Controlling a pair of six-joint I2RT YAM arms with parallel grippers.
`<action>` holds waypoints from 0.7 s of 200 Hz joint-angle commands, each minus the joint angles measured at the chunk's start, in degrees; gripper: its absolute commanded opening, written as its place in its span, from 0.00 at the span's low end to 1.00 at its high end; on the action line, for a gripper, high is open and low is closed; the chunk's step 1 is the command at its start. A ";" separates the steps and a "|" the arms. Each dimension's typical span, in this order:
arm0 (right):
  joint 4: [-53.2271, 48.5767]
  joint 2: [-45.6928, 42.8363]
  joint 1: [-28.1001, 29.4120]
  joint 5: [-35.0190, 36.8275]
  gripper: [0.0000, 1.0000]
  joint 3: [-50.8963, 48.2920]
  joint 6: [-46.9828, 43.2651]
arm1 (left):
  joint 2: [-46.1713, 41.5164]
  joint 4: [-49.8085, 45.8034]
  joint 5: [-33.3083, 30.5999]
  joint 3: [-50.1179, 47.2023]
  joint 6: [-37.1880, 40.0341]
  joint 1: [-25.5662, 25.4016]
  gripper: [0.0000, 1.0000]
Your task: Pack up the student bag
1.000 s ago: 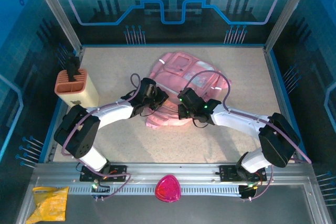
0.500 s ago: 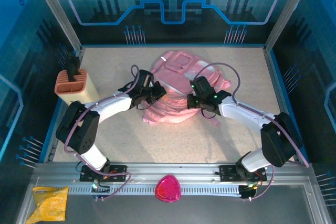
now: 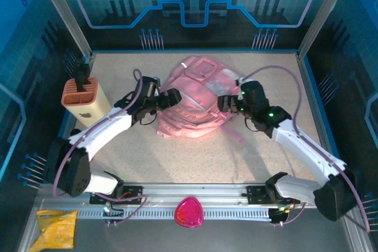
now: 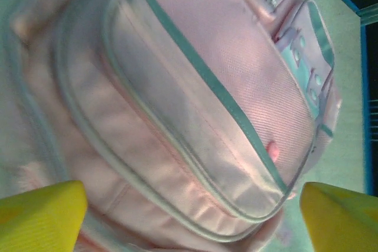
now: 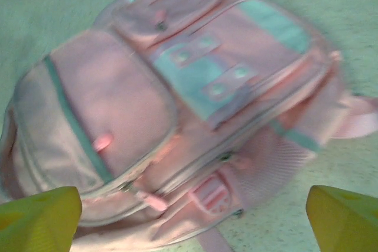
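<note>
On the middle of the worktop (image 3: 118, 69), the pink student bag (image 3: 198, 95) is laid flat, and its zips look shut. It is flanked by the left end effector (image 3: 173, 96) and the right end effector (image 3: 223, 104), each spread wide with nothing held. The bag has likely just been closed up. Next, both arms will probably draw back from the bag, leaving it shut.
</note>
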 commanded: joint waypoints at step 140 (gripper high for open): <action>61.09 14.89 -27.71 -11.18 1.00 -28.04 -17.78 | 4.98 52.94 -24.02 -29.00 46.93 16.16 0.99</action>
